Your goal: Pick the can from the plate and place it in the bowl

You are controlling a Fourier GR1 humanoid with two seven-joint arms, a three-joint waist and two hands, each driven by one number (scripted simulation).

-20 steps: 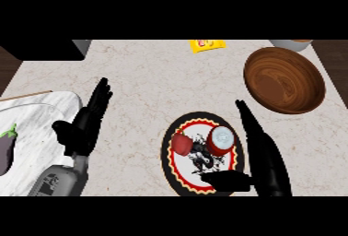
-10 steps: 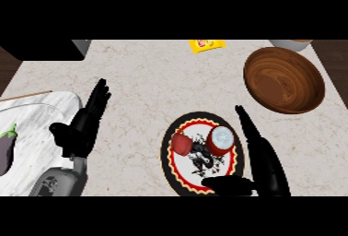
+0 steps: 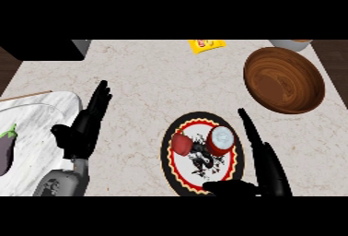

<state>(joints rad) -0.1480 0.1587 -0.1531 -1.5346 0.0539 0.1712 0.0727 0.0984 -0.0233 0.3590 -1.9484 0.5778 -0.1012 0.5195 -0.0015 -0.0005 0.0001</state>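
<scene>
A red can (image 3: 222,140) with a pale lid stands on the right side of a patterned plate (image 3: 192,179), beside a red pepper (image 3: 181,144). The wooden bowl (image 3: 283,85) sits at the back right and holds nothing. My right hand (image 3: 261,161) is open, its fingers straight along the plate's right rim, just right of the can and apart from it; the thumb lies over the plate's near edge. My left hand (image 3: 85,125) is open and rests at the left, fingers pointing away.
A purple eggplant (image 3: 7,152) lies on a white marble board (image 3: 41,138) at the left edge. A yellow packet (image 3: 205,44) lies at the back. A grey cup (image 3: 291,44) shows behind the bowl.
My right hand has slid a little toward me and lower in view along the plate's right rim. The left hand, can and bowl have stayed put.
</scene>
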